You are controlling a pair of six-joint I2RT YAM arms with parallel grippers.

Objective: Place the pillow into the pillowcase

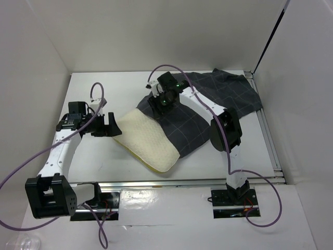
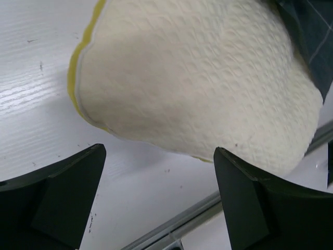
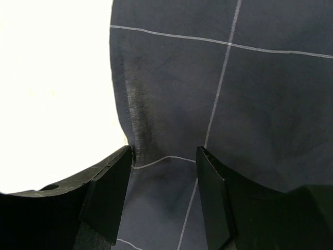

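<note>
The cream-white pillow (image 1: 148, 140) with yellow piping lies slantwise at the table's middle. Its far right part is inside the dark grid-patterned pillowcase (image 1: 218, 99), which spreads toward the back right. My left gripper (image 1: 109, 126) is open and empty just left of the pillow's bare end. In the left wrist view the pillow (image 2: 197, 78) fills the upper middle, with white table to its left and below it, with the pillowcase (image 2: 312, 36) at the top right. My right gripper (image 1: 158, 101) is open over the case's hemmed edge (image 3: 132, 104), fingers (image 3: 112, 182) down on the cloth.
A metal rail (image 1: 182, 182) runs along the table's near edge and shows in the left wrist view (image 2: 171, 224). White walls close in the left, back and right sides. Purple cables loop over both arms. The right arm's elbow (image 1: 223, 133) hangs over the pillowcase.
</note>
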